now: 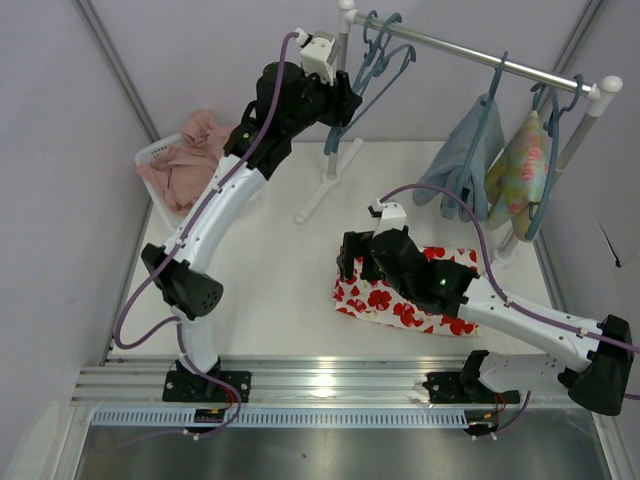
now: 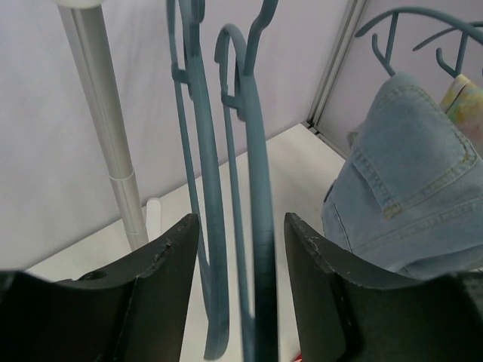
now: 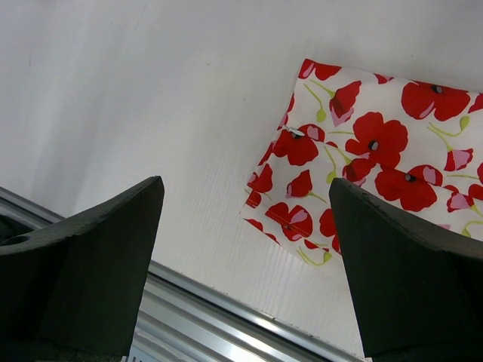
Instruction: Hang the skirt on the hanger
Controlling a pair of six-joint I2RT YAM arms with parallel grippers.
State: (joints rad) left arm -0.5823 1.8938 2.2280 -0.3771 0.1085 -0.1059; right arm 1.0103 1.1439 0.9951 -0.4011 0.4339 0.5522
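The skirt (image 1: 385,300), white with red flowers, lies flat on the table at front right; its corner also shows in the right wrist view (image 3: 362,151). My right gripper (image 1: 350,262) hovers over its left end, open and empty (image 3: 245,188). Two teal hangers (image 1: 375,60) hang at the left end of the rail. My left gripper (image 1: 345,100) is raised to them. In the left wrist view both hangers (image 2: 260,188) pass between its open jaws (image 2: 241,222), with narrow gaps on each side.
A white-framed clothes rack (image 1: 470,52) stands at the back. A denim garment (image 1: 455,165) and a pale green floral one (image 1: 520,170) hang from it on the right. A white basket (image 1: 155,152) of pink cloth (image 1: 190,160) sits back left. A metal rail (image 1: 330,380) runs along the near edge.
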